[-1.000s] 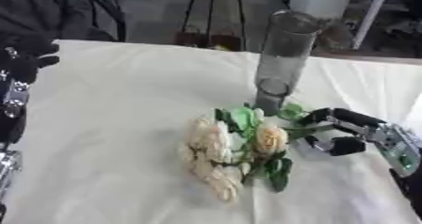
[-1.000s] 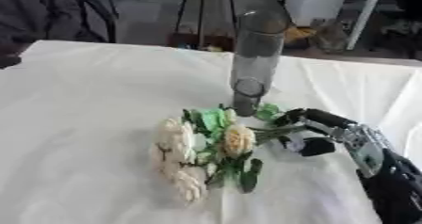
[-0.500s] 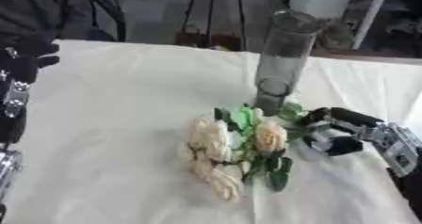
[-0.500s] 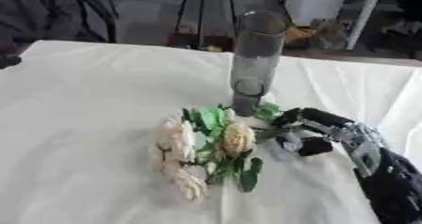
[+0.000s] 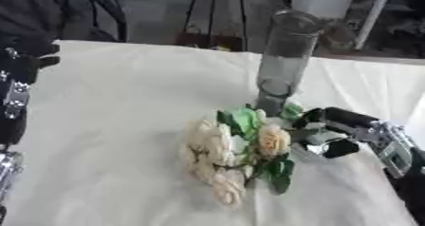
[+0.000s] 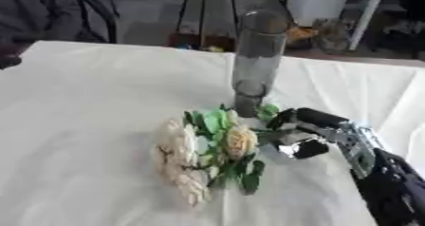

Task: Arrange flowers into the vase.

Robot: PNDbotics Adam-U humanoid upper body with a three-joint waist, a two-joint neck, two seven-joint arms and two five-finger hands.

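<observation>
We see our right hand (image 5: 336, 135) low on the white tablecloth (image 5: 124, 125), fingers curled around the stem end of the flowers (image 5: 236, 149), whose cream blooms and green leaves lie to its left. One tall clear vase (image 5: 282, 63) stands upright just behind the bunch. We count perhaps four or five blooms; blur blocks a sure count. Bare cloth spreads wide left and front. Our left hand (image 5: 21, 61) shows at the left edge, fingers open, holding nothing.

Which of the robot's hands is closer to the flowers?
The right hand: it is at the stem end of the flowers, fingers curled there. The left hand is far off at the table's left edge.
</observation>
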